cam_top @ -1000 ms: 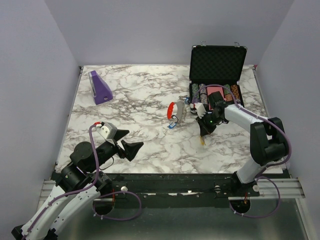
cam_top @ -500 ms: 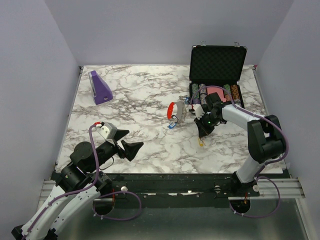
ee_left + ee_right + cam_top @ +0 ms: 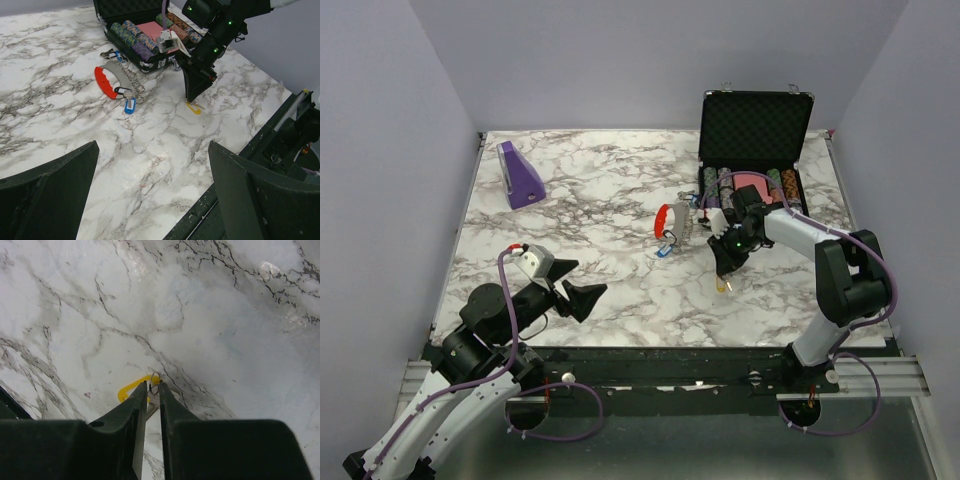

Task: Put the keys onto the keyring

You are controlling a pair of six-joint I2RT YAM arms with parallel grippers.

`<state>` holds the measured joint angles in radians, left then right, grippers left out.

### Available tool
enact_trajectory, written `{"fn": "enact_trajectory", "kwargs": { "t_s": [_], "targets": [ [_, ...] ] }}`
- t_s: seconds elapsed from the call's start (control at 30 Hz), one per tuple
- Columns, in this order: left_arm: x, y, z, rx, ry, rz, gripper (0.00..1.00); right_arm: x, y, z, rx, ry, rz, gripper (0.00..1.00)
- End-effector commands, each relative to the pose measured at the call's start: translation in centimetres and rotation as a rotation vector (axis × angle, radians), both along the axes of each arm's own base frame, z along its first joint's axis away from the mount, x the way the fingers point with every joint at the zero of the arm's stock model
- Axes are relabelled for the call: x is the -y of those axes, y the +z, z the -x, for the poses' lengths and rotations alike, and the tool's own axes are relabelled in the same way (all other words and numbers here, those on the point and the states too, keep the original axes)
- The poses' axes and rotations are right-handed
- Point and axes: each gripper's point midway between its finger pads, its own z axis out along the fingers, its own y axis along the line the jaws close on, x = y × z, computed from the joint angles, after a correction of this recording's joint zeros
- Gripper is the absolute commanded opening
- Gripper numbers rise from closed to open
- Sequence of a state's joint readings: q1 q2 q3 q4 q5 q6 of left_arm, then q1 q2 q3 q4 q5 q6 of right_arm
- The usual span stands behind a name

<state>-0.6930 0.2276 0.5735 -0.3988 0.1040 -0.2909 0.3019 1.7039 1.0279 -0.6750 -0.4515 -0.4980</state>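
So, the right gripper [image 3: 153, 385] is angled down at the white marble-patterned table [image 3: 600, 200]. Its two flat black fingers [image 3: 120, 425] are parted by only a narrow slit. The tiny yellow key [image 3: 131, 387], with its glossy plastic head, thin metal blade and little wire loop, is found right at the fingertips. The head is seen poking out to one side of them, flat on the table, and the blade is lined up with the slit. Whether it is actually pinched cannot be told.

The keyring [image 3: 106, 82] is laid off to the left of those fingers, clear of them. It is made up of a red curved plastic crescent, a grey tag, a stretch of fine metal chain and a thin ring, with a small blue key [image 3: 130, 106] at its near end. Nothing on the tags can be read at this size.

Just behind the right fingers, a black hard case [image 3: 755, 125] is stood open. Its lid is lined with bumpy foam, and striped poker chips [image 3: 132, 37] are packed in rows inside.

The left gripper [image 3: 152, 145] is spread wide, with nothing between its chunky black fingers. The yellow key and the keyring are both well ahead of it.
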Motion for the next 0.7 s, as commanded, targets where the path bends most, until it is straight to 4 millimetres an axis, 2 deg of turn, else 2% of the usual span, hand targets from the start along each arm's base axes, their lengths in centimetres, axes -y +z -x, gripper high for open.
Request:
{"fn": "enact_trajectory", "kwargs": {
  "t_s": [0.0,0.13,0.4,0.5,0.67],
  "targets": [
    [-0.6,0.1,-0.3,0.013,0.029,-0.006,0.99,-0.9,1.4,-0.6,0.030,0.015,-0.040,0.27],
    [-0.6,0.1,-0.3,0.013,0.031,-0.006,0.99,-1.0,2.7,-1.0,0.060,0.017,-0.049,0.33],
    [-0.6,0.1,-0.3,0.015,0.031,-0.006,0.99,-1.6,4.4,-2.0,0.089,0.029,-0.071,0.34],
    [-0.6,0.2,-0.3,0.017,0.032,-0.003,0.99,-2.6,5.8,-2.5,0.102,0.055,-0.124,0.34],
    [-0.5,0.3,-0.2,0.016,0.028,0.000,0.99,-5.5,9.5,-3.7,0.146,0.118,-0.293,0.34]
  ]
}}
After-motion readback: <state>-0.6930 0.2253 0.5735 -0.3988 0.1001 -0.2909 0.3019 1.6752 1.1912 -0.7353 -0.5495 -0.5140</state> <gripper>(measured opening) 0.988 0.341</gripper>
